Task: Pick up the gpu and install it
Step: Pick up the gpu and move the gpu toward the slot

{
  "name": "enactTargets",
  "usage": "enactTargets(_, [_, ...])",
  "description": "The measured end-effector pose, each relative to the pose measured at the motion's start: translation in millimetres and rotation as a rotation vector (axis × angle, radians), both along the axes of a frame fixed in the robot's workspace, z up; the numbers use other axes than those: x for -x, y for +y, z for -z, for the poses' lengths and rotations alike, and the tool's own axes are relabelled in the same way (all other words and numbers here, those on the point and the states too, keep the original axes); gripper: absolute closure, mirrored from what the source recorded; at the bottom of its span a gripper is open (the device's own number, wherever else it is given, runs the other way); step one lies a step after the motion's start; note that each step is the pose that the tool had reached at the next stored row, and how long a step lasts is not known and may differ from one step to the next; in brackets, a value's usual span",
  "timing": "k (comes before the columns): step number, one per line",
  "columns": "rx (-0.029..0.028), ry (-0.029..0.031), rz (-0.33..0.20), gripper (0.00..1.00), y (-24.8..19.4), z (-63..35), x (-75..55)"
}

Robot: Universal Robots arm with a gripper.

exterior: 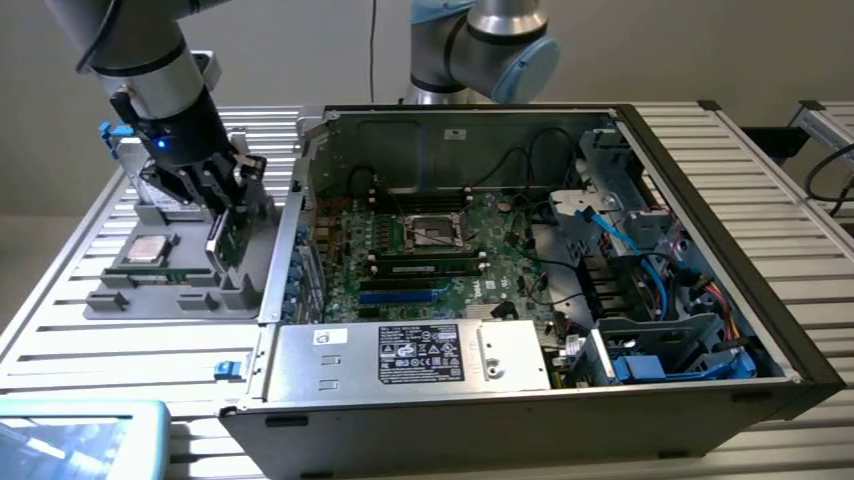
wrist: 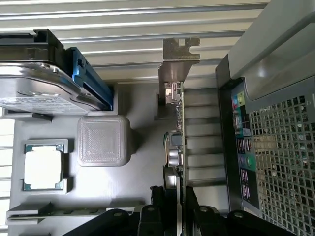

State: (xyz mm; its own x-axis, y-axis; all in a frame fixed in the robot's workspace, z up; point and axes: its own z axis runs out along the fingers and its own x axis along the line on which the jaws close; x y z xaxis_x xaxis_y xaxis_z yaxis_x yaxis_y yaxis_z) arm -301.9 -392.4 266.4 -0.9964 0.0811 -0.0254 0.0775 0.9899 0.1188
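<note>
Green gpu (exterior: pixel 228 238) on edge, long axis along pc case (exterior: pixel 787 330), claw (wrist: pixel 173 192) gripping it

A plain pale wall (exterior: pixel 694 50) stands behind the ribbed aluminium counter (exterior: pixel 120 345), under soft, even light.

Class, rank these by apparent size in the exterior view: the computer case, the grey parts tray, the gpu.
1. computer case
2. grey parts tray
3. gpu, seen nearly edge-on, which shrinks it further

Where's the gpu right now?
The gpu stands on edge in the gray parts tray, on the exterior view's left, beside the open computer case, with the gripper at its top.
</note>
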Motion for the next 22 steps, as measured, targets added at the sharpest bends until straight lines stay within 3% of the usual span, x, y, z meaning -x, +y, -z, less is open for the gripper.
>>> enactTargets(11, [0.0, 0.0, 0.0, 0.72, -0.1, -50.3, -0.7])
enactTargets(22, [0.0, 0.0002, 0.0, 0.72, -0.5, -100.1, -19.0])
